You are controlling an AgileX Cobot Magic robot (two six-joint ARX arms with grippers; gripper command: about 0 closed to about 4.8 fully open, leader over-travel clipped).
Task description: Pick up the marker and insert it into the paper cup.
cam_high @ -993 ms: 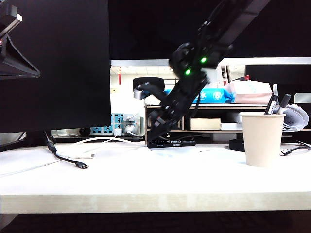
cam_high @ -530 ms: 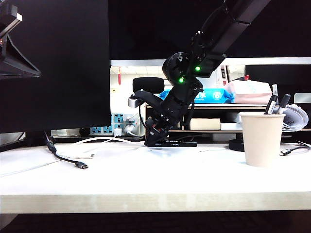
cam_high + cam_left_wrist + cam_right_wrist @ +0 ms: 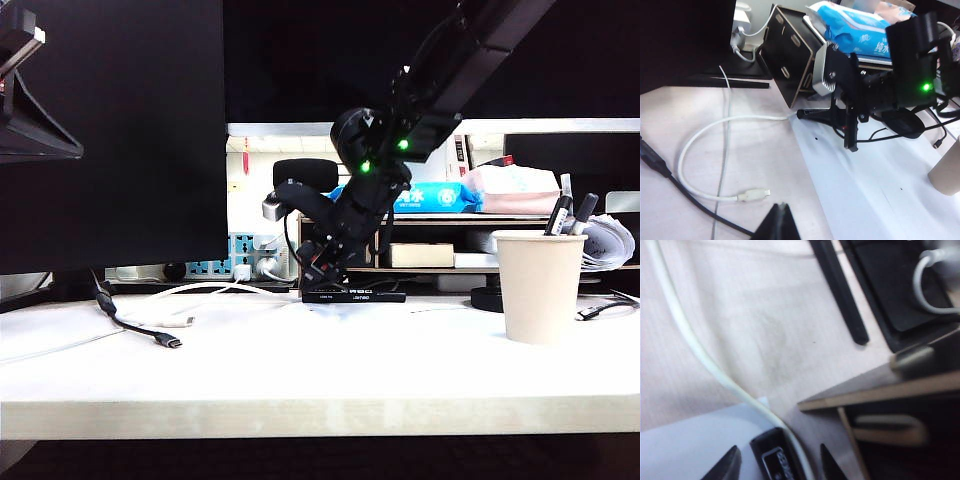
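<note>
1. Two cables are lying at the left of the table (image 3: 330, 380) in the exterior view: a black cable (image 3: 140, 330) with its plug toward me and a white cable (image 3: 215, 290) looping behind it.
2. I am seeing the left gripper (image 3: 778, 225) only as one dark tip at the edge of its wrist view, hanging above the table near the white cable's plug. Its fingers are shut and gripping nothing.
3. I am watching the right gripper (image 3: 318, 285), which is reaching down from the upper right to the middle of the table, in front of the wooden shelf (image 3: 430, 245), with its tips low over the surface.
4. Its fingers (image 3: 732, 465) are standing wide apart and gripping nothing.
5. I am finding the marker (image 3: 355, 296) lying flat on the table just below and right of the right gripper, at the foot of the shelf, with white lettering on its barrel. In the right wrist view one end of it is sitting in the gap between the spread fingers, with the white cable running just beside it.
6. I am seeing the cup (image 3: 540, 290) standing upright at the right of the table, well apart from the marker.
7. Two pens (image 3: 558, 214) are sticking up out of the cup.
</note>
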